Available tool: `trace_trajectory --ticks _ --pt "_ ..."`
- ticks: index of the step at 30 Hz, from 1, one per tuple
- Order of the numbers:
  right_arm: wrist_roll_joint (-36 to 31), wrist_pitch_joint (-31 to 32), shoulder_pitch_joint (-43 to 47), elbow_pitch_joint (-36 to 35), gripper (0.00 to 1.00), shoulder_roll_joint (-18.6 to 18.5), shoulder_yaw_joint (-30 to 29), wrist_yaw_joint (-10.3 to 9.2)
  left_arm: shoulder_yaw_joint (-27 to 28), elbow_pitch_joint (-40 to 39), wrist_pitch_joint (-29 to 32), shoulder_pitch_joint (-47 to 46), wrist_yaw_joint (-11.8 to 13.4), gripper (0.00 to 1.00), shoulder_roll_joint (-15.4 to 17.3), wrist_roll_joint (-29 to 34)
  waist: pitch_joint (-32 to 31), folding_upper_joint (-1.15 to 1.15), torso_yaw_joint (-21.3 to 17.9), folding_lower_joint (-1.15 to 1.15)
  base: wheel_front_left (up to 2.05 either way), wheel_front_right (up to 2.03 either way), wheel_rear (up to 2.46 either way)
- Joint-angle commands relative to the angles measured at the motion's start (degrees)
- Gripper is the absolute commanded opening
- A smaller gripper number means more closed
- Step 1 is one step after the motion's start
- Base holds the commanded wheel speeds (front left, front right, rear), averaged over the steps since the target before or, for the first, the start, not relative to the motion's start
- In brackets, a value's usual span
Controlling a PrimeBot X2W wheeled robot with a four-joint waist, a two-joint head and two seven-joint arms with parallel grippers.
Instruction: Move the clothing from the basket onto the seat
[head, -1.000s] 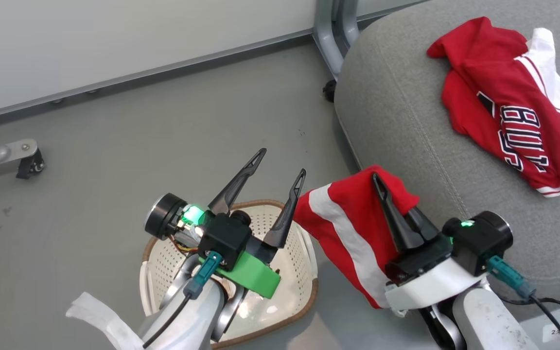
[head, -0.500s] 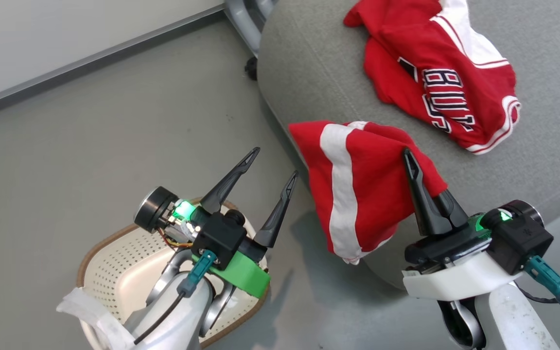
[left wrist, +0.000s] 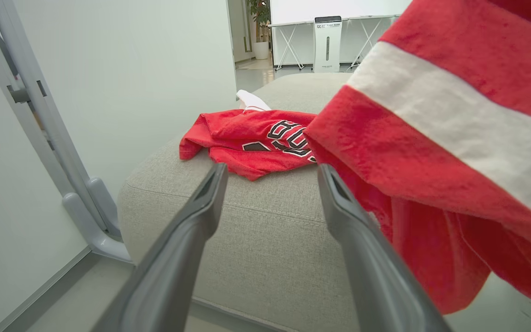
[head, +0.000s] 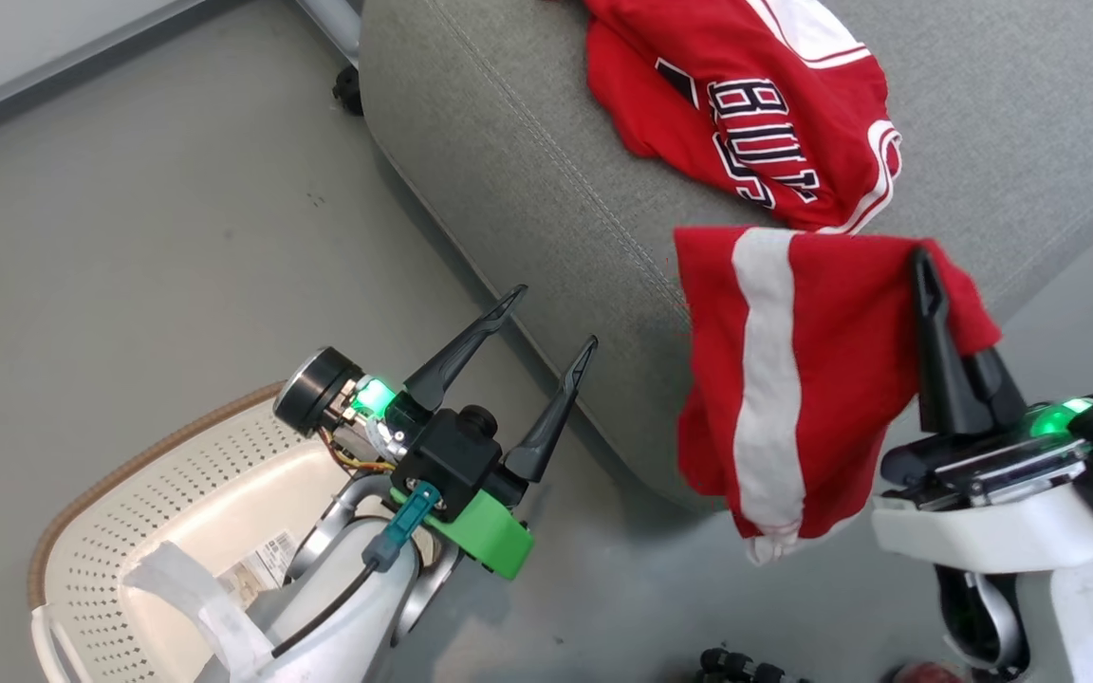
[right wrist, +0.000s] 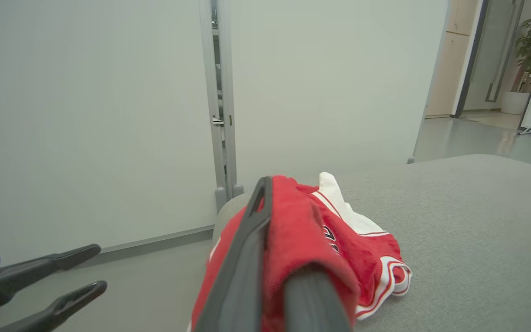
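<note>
A red garment with a white stripe (head: 793, 360) hangs from my right gripper (head: 924, 254), which is shut on its upper edge, at the front edge of the grey seat (head: 527, 190). The cloth drapes over the fingers (right wrist: 247, 249) in the right wrist view. A red jersey with black lettering (head: 746, 104) lies crumpled on the seat just beyond. My left gripper (head: 554, 318) is open and holds nothing, above the floor between the seat and the cream basket (head: 129, 531). The left wrist view looks past the left gripper (left wrist: 272, 173) to the jersey (left wrist: 251, 143) and the hanging garment (left wrist: 454, 138).
A grey metal frame leg with a caster (head: 342, 57) stands on the floor behind the seat's corner, by a pale wall. The basket holds a paper label (head: 257, 569) on its bottom. Small dark parts (head: 736, 666) show at the bottom edge.
The head camera has swung, shifting the whole picture. My right gripper has carried the striped garment from beside the basket to the seat's front edge, close to the jersey. The left gripper stays open.
</note>
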Motion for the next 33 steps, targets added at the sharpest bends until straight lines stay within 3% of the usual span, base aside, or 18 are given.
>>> trace_trajectory --ticks 1,4,8,12,19,23,26,33 --pt "-0.2 -0.29 -1.76 -1.26 0.0 0.09 -1.22 -0.07 -0.02 0.15 -0.04 -1.01 -0.25 1.0 0.65 0.29 2.28 0.62 -1.19 0.0 0.0 0.0 0.0" --pt "-0.16 -0.28 -5.36 -2.57 0.0 -0.59 -4.03 -0.07 -0.16 0.38 -0.04 -1.37 -0.31 1.0 0.97 0.32 4.35 0.62 -0.65 0.0 0.0 0.0 0.0" --pt "0.52 -0.29 -13.39 -1.75 0.0 -5.27 -8.29 -0.07 -0.34 0.41 -0.04 -2.71 -0.54 1.0 1.5 0.47 7.73 0.62 1.41 0.0 0.0 0.0 0.0" --pt "4.67 -0.29 -22.89 1.74 0.0 -12.78 -13.07 -0.07 -0.57 0.29 -0.03 -4.16 -0.52 1.0 2.08 0.97 11.25 0.62 4.56 0.0 0.0 0.0 0.0" --pt "12.32 -0.24 -38.39 14.95 0.0 -29.94 -17.78 -0.07 -0.6 -0.76 -0.01 -6.23 -0.27 1.0 3.02 1.43 16.69 0.62 10.61 0.0 0.0 0.0 0.0" --pt "14.71 -0.21 -44.09 22.12 0.0 -34.94 -17.03 -0.07 -0.74 -1.38 -0.01 -7.21 -0.14 1.0 3.1 1.48 19.66 0.62 13.47 0.0 0.0 0.0 0.0" --pt "15.09 -0.21 -45.57 26.98 0.0 -35.42 -15.28 -0.07 -0.93 -1.71 -0.01 -7.92 -0.13 1.0 2.87 1.53 21.25 0.62 14.79 0.0 0.0 0.0 0.0" --pt "13.97 -0.22 -40.94 36.29 0.0 -30.34 -11.52 -0.07 -1.75 -1.27 -0.02 -9.03 0.05 1.0 1.8 1.32 21.94 0.62 16.22 0.0 0.0 0.0 0.0"
